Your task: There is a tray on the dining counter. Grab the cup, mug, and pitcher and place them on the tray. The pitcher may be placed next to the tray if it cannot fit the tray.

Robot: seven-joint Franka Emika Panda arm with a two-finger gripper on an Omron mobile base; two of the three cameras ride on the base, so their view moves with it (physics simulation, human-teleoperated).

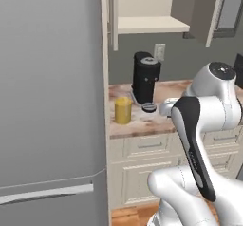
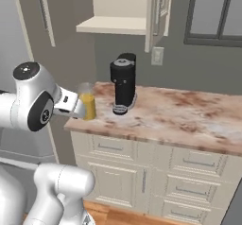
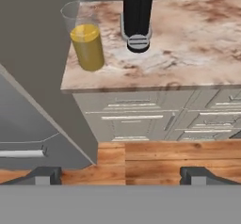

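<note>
- Clearly, the pitcher [image 1: 123,110] stands upright on the marbled bench [image 1: 161,120] over white cabinets, at its left end, just beside the tall grey refrigerator [image 1: 50,101].
- In the right base view the arm's wrist crosses in front of the pitcher [image 2: 88,105], hiding its lower left side; its clear glass top is faint against the wall.
- In the hand view the pitcher [image 3: 86,42] shows whole, yellow-orange liquid filling the lower part, the clear rim hard to pick out above it.
- A black coffee machine [image 1: 145,80] stands near the pitcher on its right, apart from it; its top is cut off in the hand view [image 3: 138,13].
- In the left base view the arm's white and dark links cover the right stretch of the bench.
- The end effector [image 3: 121,173] has its two dark fingertips [image 3: 46,175] set wide apart at the bottom of the hand view, nothing between them, touching nothing.
- It hangs over the wooden floor [image 3: 155,159], in front of the white cabinet drawers [image 3: 136,122], well apart from the pitcher.
</note>
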